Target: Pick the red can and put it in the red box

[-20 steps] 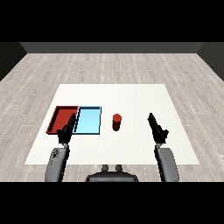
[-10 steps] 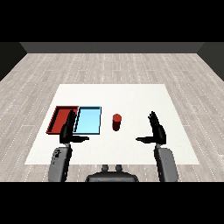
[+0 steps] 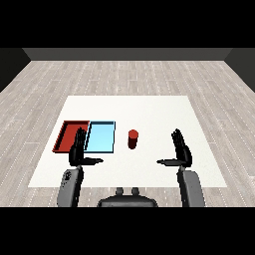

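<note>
Compared with half a second before, both my hands had stayed almost exactly where they were; the can and both trays had not shifted. Both hands were spread: fingers straight and pointing away from me, thumbs stuck out toward each other, nothing held. The red can (image 3: pixel 133 139) stood upright on the white table, long axis vertical, flat top up, just right of the light blue tray (image 3: pixel 101 137) with a strip of bare table between them. It was ahead of and left of my right hand, clearly apart from it, no contact. The red tray (image 3: pixel 71 135) lay at the far left, side by side with the blue one and touching it along their shared edge, so the blue tray sat between the can and the red tray. My left hand overlapped the near edges of the two trays around their shared corner; I could not tell whether it touched them. Open table showed all round the can: a wide patch behind it toward the far edge, a wide patch to its right up to the right edge, and a narrower band in front toward the near edge between my two thumbs.
</note>
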Controlling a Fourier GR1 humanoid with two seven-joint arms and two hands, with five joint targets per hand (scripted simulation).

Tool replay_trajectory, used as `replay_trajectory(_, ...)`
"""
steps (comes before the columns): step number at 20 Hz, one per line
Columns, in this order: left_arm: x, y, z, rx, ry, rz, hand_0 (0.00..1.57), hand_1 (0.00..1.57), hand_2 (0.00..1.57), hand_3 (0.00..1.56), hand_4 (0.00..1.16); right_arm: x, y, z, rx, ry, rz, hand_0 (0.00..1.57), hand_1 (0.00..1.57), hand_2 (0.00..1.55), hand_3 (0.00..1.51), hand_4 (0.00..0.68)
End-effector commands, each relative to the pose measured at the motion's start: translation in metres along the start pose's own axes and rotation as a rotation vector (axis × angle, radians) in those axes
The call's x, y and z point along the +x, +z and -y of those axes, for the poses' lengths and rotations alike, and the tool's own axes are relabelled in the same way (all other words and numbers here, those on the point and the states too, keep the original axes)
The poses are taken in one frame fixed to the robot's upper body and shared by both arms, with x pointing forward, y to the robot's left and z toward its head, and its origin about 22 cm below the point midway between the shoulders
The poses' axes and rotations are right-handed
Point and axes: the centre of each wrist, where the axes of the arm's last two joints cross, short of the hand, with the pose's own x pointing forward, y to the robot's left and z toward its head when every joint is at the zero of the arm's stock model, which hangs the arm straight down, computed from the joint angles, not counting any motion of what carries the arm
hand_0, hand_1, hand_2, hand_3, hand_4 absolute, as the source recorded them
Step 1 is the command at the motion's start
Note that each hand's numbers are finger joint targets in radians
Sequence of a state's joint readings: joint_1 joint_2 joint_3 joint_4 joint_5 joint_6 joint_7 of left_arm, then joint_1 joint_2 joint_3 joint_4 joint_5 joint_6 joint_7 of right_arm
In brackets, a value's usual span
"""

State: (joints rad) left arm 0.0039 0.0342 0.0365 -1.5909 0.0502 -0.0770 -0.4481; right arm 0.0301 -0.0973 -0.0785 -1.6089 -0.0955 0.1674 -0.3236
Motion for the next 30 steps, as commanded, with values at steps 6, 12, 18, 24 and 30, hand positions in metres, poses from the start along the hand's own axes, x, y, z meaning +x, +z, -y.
replay_trajectory(6,0.020,-0.007,0.008,-0.017,0.041,0.008,0.00,0.00,0.00,0.00,0.00,-0.020,-0.006,-0.008,-0.017,-0.009,0.000,0.00,0.00,0.00,0.00,0.000)
replay_trajectory(12,-0.005,0.008,-0.016,0.015,0.031,0.030,0.00,0.00,0.00,0.00,0.00,-0.012,-0.019,-0.020,0.012,-0.037,-0.026,0.00,0.00,0.00,0.00,0.000)
replay_trajectory(18,0.004,0.008,-0.001,0.016,0.031,0.041,0.00,0.00,0.00,0.00,0.00,-0.010,-0.044,-0.035,0.027,-0.057,-0.059,0.00,0.00,0.00,0.00,0.000)
replay_trajectory(24,0.009,0.002,-0.034,0.031,0.025,0.056,0.00,0.00,0.00,0.00,0.00,-0.027,-0.058,-0.049,0.044,-0.084,-0.098,0.00,0.00,0.00,0.00,0.000)
replay_trajectory(30,0.006,-0.030,-0.014,0.031,0.038,0.044,0.00,0.00,0.00,0.00,0.00,-0.046,-0.059,-0.057,0.014,-0.173,-0.126,0.00,0.00,0.00,0.00,0.000)
